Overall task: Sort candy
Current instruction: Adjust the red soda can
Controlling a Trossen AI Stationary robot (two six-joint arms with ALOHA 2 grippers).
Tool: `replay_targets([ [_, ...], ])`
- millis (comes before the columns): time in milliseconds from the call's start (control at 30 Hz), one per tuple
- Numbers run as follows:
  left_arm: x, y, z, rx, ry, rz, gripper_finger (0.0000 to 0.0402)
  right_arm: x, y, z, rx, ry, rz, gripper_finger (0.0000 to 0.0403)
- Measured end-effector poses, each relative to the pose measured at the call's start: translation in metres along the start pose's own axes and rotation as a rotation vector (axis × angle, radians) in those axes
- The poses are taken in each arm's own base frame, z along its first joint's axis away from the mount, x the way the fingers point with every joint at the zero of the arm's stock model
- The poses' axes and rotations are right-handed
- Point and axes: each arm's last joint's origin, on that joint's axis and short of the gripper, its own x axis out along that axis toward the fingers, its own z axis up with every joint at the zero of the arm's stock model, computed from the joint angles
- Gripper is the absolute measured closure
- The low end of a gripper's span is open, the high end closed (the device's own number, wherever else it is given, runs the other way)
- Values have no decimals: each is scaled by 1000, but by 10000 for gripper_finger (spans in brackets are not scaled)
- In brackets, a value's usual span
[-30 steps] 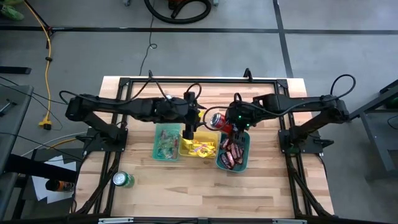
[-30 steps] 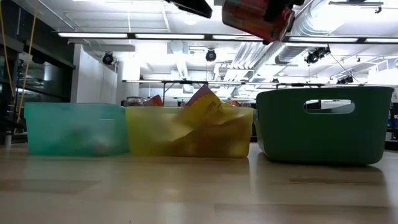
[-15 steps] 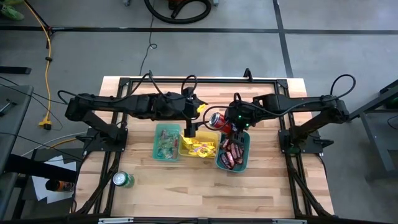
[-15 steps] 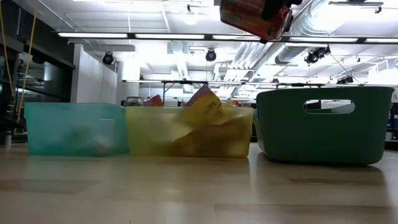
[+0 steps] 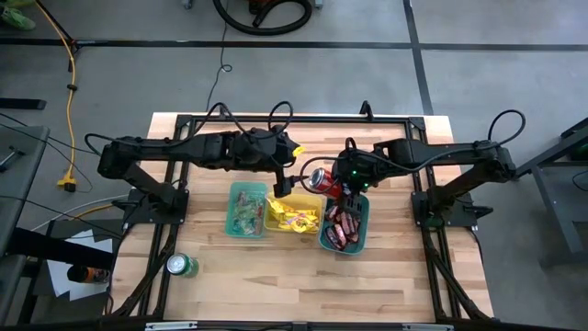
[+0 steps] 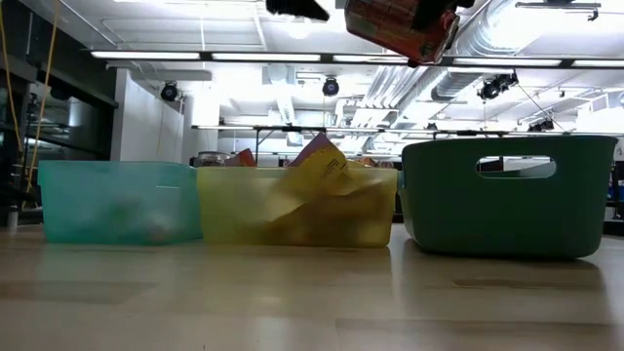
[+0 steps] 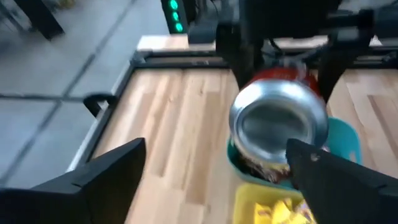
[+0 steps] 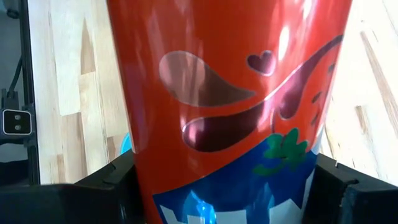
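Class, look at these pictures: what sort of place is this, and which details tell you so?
Probably a robotics lab or workshop: bare ceiling ducts and strip lights overhead, a grey floor with trailing cables, and two arms on a metal frame at a wooden table.

My right gripper (image 5: 333,187) is clamping a glossy metal soda can (image 8: 230,99), its red lacquer reflecting light and its bare end (image 7: 278,127) showing brushed silver. The table (image 5: 395,267) is presenting pale, smooth wood planks. The three bins (image 6: 292,207) are appearing as matt plastic, two translucent, one opaque green (image 6: 507,195).
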Motion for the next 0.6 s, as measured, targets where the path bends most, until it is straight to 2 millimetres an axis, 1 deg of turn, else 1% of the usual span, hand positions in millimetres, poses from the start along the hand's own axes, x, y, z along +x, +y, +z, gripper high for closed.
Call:
replay_targets([
  [33, 0, 2, -2, -12, 17, -11, 19, 0, 0, 0, -1, 0, 0, 129],
  [100, 1, 5, -5, -27, 46, -32, 6, 0, 0, 0, -3, 0, 0, 129],
  [167, 1, 6, -7, -31, 60, -71, 6, 0, 0, 0, -3, 0, 1, 129],
  [233, 1, 4, -6, 14, 48, -127, 5, 0, 0, 0, -3, 3, 11, 129],
  [300, 0, -1, -5, 70, 35, -181, 3, 0, 0, 0, -3, 4, 14, 129],
  [333, 0, -3, -5, 69, 34, -195, 3, 0, 0, 0, -3, 4, 15, 129],
  [433, -1, -9, -6, -13, 51, -209, 3, 0, 0, 0, 1, 2, 15, 129],
  [600, 0, -9, -11, -13, 90, -138, 3, 0, 1, 3, -5, -28, 23, 129],
])
